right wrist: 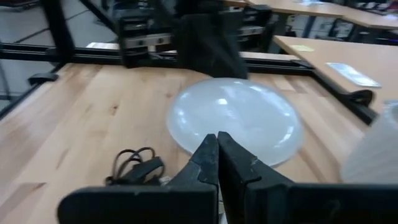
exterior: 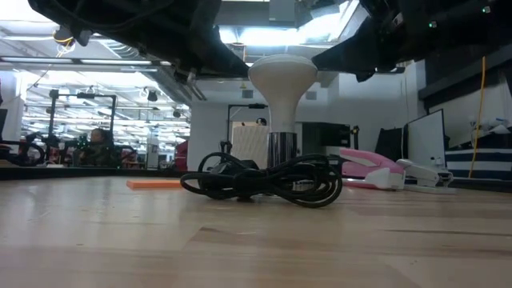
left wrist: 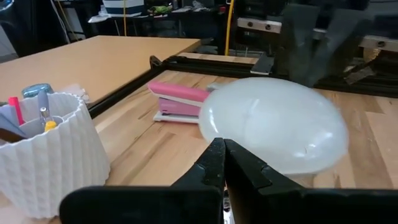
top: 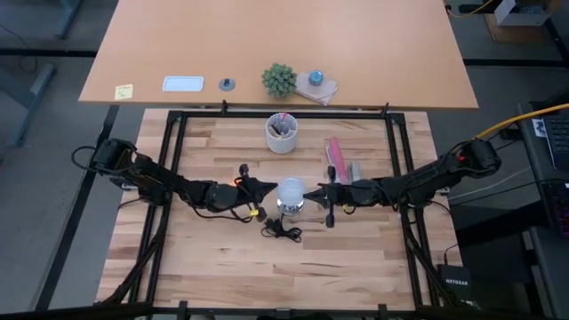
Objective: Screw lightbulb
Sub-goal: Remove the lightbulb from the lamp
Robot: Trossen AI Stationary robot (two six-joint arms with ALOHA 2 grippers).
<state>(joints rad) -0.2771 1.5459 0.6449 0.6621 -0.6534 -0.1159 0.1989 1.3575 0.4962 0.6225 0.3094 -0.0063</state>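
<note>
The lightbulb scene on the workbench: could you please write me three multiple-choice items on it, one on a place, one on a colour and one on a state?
1. Where is the lightbulb?
A. Lying inside the cup of pens
B. Upright on the silvery fitting, between the two grippers
C. On the far desk beside the plant

2. What colour is the stapler?
A. Pink
B. Green
C. Blue

3. How do the grippers stand?
A. Both open wide
B. Only the left one open
C. Both shut

Answers:
1 B: the low view shows the bulb standing with its narrow base down on the fitting, and the high view puts it between the left gripper and the right gripper.
2 A: its pink body lies right of the cup of pens.
3 C: each wrist view shows its fingers pressed together, pointing at the bulb.
</note>
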